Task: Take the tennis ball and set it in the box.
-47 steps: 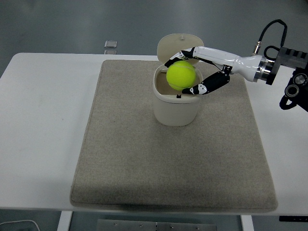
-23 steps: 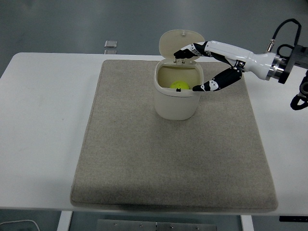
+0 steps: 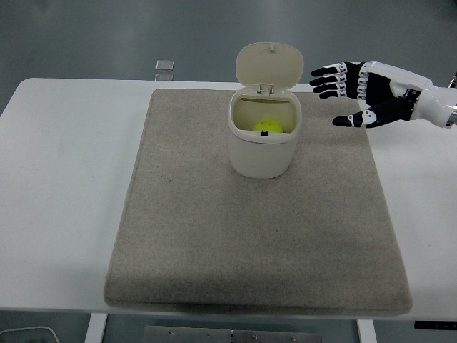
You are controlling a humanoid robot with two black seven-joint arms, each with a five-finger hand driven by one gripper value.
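Note:
The yellow-green tennis ball [image 3: 267, 127] lies inside the cream box [image 3: 262, 153], a small bin with its hinged lid [image 3: 269, 66] standing open at the back. The box stands on the beige mat's far middle. My right hand [image 3: 334, 96] is to the right of the box, clear of it, with fingers spread and holding nothing. The left arm is out of view.
The beige mat [image 3: 257, 243] covers the middle of the white table [image 3: 64, 179]. A small grey object [image 3: 164, 66] lies at the table's far edge, left of the box.
One second ago my right hand held the ball above the box. It let go, the ball dropped inside, and the hand has pulled back to the right.

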